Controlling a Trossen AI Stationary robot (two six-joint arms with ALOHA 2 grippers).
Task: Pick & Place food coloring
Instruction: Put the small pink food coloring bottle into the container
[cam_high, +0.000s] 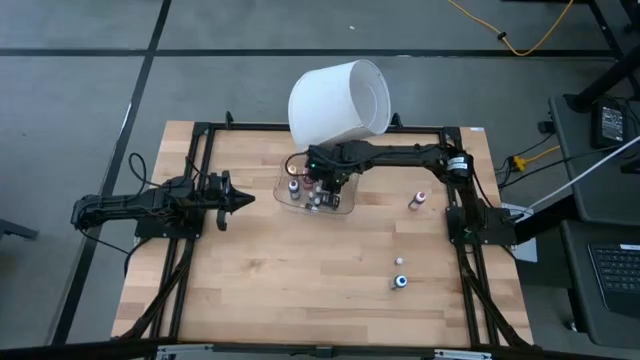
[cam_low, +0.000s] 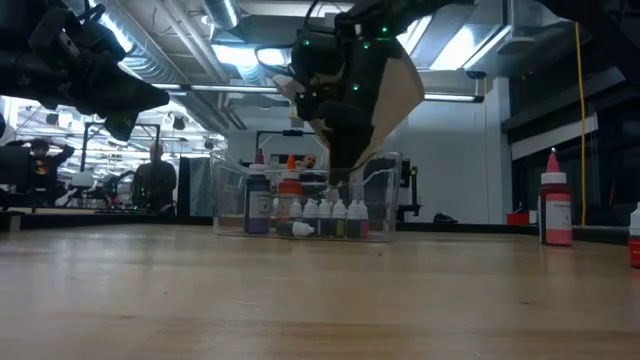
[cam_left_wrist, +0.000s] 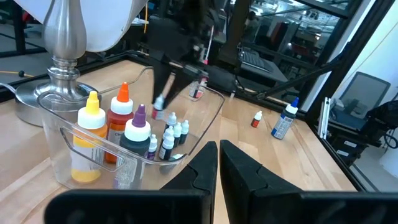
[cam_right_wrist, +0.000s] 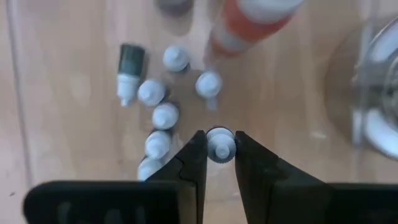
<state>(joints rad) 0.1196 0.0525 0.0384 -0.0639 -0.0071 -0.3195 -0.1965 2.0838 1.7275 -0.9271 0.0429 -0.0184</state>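
Clear plastic tray (cam_high: 345, 207) at the desk's (cam_high: 300, 290) far middle holds the food coloring bottles (cam_right_wrist: 165, 115), and the right end effector (cam_right_wrist: 219, 155) reaches down into it, fingers clamped on a whitish-capped bottle (cam_right_wrist: 220, 144). This looks like the placing step: next it likely needs to release and lift straight up without toppling neighbours. Loose bottles (cam_high: 400, 281) remain near the desk's right side. Left end effector (cam_left_wrist: 219, 163) waits at left, fingers together.

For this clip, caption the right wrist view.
Right claw closed on a white-capped bottle above the clear tray.
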